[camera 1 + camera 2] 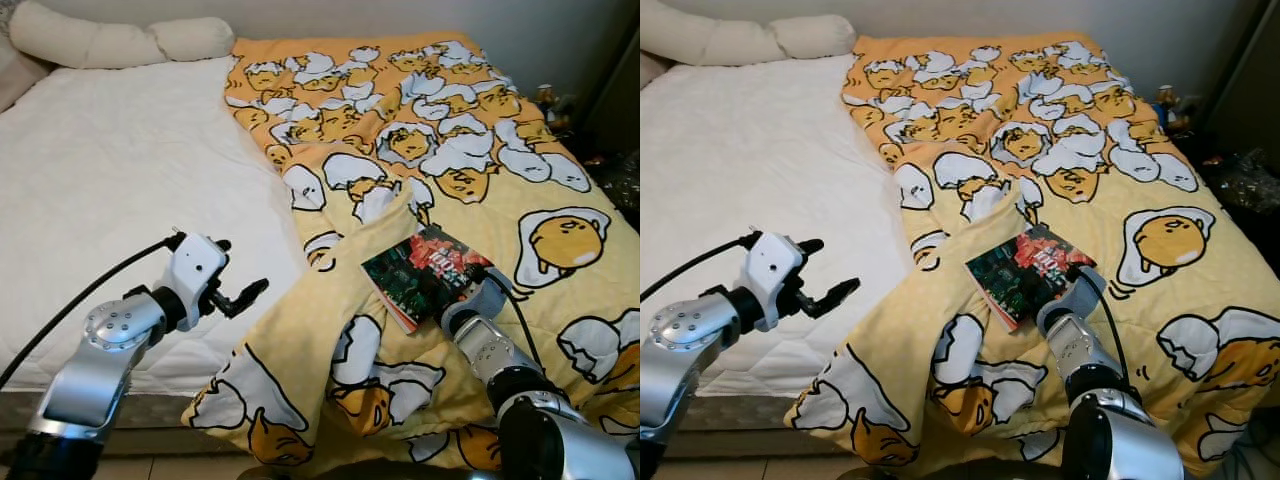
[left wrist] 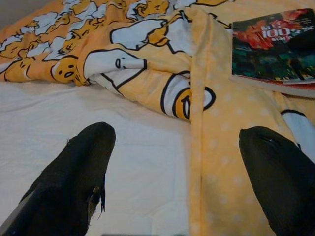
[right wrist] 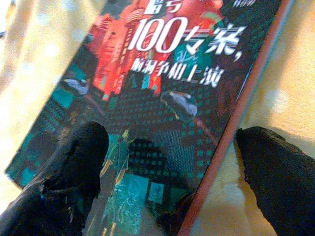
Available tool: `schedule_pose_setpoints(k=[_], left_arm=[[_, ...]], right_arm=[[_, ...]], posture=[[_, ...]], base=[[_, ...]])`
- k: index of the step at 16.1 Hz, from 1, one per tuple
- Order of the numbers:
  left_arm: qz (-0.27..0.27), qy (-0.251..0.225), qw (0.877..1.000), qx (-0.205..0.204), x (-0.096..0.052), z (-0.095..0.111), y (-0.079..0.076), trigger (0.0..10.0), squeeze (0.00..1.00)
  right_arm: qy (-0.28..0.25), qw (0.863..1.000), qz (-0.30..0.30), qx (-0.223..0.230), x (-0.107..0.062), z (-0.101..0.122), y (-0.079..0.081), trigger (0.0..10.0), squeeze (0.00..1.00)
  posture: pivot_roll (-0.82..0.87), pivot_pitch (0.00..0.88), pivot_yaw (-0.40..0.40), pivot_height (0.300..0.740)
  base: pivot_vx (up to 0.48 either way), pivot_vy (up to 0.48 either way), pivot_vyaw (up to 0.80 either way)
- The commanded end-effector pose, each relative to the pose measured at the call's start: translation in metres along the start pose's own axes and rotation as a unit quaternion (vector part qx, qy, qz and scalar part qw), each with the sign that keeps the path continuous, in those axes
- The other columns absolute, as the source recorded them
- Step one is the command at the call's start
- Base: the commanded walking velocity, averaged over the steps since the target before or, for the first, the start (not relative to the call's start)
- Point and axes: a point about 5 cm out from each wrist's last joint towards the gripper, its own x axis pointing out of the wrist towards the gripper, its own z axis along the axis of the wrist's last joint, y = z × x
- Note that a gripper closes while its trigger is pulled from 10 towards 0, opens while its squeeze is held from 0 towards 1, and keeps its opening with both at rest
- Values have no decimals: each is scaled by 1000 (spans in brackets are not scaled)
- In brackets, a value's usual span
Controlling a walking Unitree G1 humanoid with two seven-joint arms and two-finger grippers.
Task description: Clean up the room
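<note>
Spread black jaws frame the white mattress, the folded yellow blanket and a book.

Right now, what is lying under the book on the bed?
The book rests on the yellow egg-print blanket, near its folded-back edge. The right claw is open over its cover. Whatever lies beneath the blanket there is hidden.

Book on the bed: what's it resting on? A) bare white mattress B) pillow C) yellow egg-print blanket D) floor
C: the book lies on the folded yellow egg-print blanket, right of the bare white mattress; the right end effector is open over its cover, one finger on the cover and the other past its spine edge.
</note>
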Motion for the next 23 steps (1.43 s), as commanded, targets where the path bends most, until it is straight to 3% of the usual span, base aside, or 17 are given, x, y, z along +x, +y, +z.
schedule_pose_setpoints(k=[1, 7, 9, 11, 14, 20, 23], left_arm=[[-10, 5, 1000, 4, -4, 1, -1, 10000, 969], [-25, 14, 1000, 4, -16, 7, -4, 10000, 969], [-32, 24, 999, 4, -23, 3, -10, 10000, 973], [-32, 28, 999, 5, -27, 3, -11, 10000, 969], [-23, 30, 999, 0, -31, 5, -11, 10000, 973], [-19, 29, 999, -10, -31, 6, -15, 10000, 973], [-21, 38, 999, -10, -33, 2, -17, 10000, 965]], right_arm=[[-14, 999, -6, 42, 0, 6, -1, 10000, 0], [-22, 989, 40, 140, 1, 14, 4, 10000, 0], [-34, 976, 49, 209, 1, 16, 3, 10000, 0], [-39, 970, 74, 229, 2, 20, 10, 10000, 0], [-38, 962, 140, 233, 3, 27, 28, 10000, 0], [-35, 944, 207, 254, 2, 34, 47, 10000, 0], [16, 970, 125, 208, 5, 11, 38, 10000, 0]], posture=[[121, 12, 90, 740], [168, 122, 97, 740], [185, 147, 95, 740], [202, 162, 85, 740], [201, 157, 77, 740], [193, 158, 63, 740], [194, 158, 69, 740]], base=[[0, 0, 0], [0, 0, 0], [0, 0, 0], [0, 0, 0], [0, 0, 0], [0, 0, 0], [0, 0, 0]])
